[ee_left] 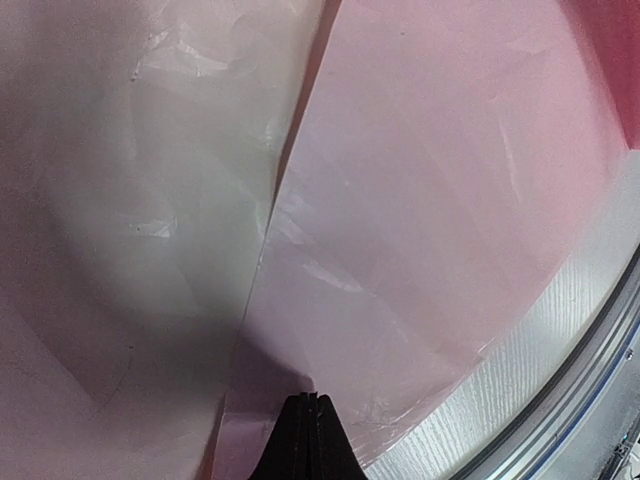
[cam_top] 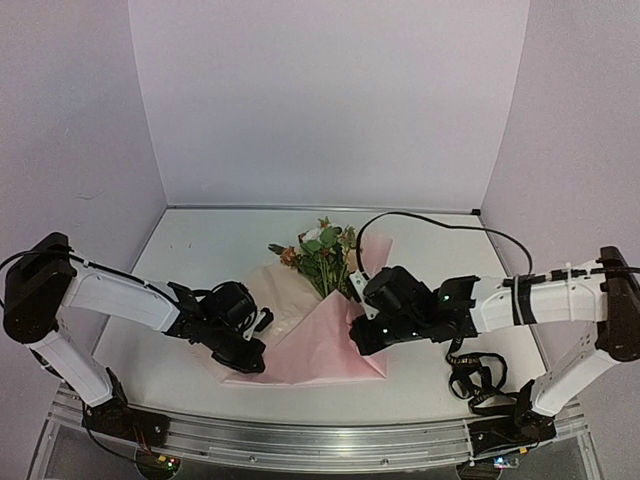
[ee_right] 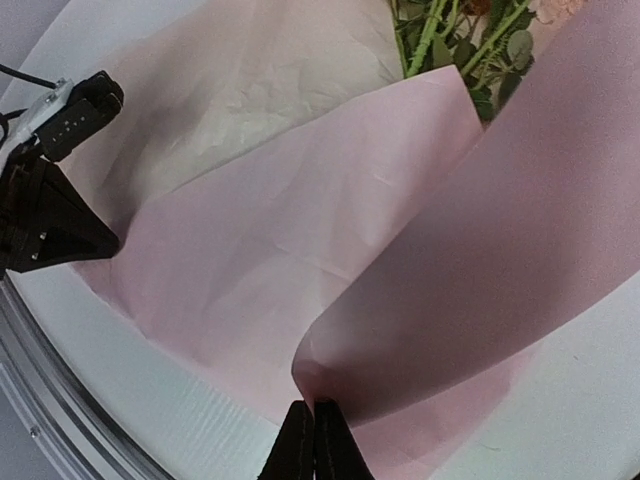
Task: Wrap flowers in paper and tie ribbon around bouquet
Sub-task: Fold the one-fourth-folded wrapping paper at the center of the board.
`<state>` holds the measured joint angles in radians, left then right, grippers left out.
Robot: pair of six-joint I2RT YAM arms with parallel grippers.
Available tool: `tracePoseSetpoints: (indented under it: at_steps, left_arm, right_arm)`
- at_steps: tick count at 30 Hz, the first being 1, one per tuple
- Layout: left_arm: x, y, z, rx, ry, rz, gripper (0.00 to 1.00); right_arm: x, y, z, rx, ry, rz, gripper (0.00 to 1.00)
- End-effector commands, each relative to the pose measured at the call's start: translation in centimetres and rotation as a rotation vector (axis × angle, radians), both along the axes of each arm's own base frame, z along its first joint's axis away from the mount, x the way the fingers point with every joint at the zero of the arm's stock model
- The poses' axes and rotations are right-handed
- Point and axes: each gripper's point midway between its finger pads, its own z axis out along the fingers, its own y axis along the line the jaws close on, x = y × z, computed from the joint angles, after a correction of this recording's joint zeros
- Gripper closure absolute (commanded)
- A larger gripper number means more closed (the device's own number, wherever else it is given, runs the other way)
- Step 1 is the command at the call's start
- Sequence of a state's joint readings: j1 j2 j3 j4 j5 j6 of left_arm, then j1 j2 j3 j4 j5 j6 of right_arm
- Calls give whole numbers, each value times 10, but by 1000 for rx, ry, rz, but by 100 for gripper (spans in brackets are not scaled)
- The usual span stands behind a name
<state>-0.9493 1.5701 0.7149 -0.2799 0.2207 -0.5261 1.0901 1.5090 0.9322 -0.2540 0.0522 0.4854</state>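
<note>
While one bunch of flowers (cam_top: 322, 250) lies on the single paper (cam_top: 320, 345), left pincer (ee_left: 310, 415) and right pincer (ee_right: 313, 420) each pinch its edge.

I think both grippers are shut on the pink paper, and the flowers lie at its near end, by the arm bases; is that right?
Not quite: the top external view shows the flowers at the far end of the paper, away from the arm bases. The left gripper and right gripper are indeed shut on the paper.
</note>
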Motion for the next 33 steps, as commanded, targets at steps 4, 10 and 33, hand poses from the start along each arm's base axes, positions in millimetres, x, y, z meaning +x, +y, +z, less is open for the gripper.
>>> tracePoseSetpoints:
  at_steps: [4,10,33]
  left_arm:
    - [20,-7,43,-73,-85,39,96]
    - [57,-21,105,-252,-132,67,73]
    - [142,-72,87,-419,-42,-1,37]
  right_arm:
    - [9,57,-6,156,72,3,100]
    - [11,66,-27,168,113,-10,100]
    - [3,64,-39,199,191,19,100]
